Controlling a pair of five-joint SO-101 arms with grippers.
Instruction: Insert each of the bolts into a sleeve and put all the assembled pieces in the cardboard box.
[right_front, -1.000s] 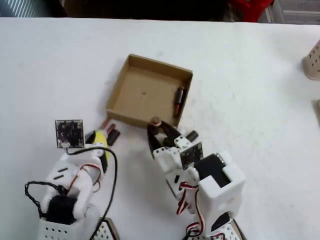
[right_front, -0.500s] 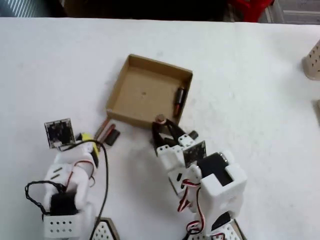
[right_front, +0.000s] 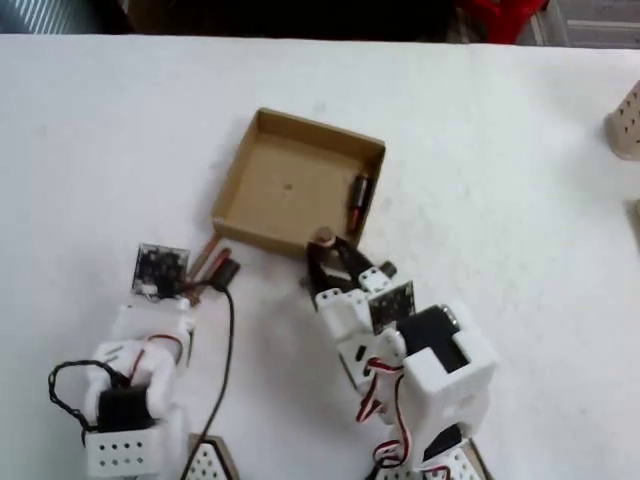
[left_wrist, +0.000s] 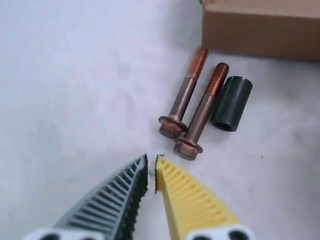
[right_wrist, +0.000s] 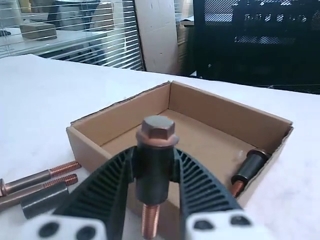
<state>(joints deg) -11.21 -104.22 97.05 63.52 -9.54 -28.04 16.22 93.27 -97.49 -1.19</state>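
bolt in sleeve (right_wrist: 156, 170) clamped in right claw (right_wrist: 155, 154) by cardboard box (right_wrist: 220, 113), left claw (left_wrist: 151, 163) together near bolts (left_wrist: 183, 98)

Two white plastic arms, left arm (right_front: 130, 400) with looping black cable (right_front: 231, 330) and square black circuit board (right_front: 161, 268), left fingers (left_wrist: 112, 200) ribbed, one grey, one yellow, right arm (right_front: 440, 385) with black motor blocks (right_front: 425, 332), red-and-white wires (right_front: 372, 395), right fingers (right_wrist: 105, 190) ribbed, black.

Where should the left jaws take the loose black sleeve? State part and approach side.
Likely mid-barrel of the sleeve, from above. It lies on its side, so its round wall offers two opposed faces. A bolt lies close along one side, leaving that jaw little room.
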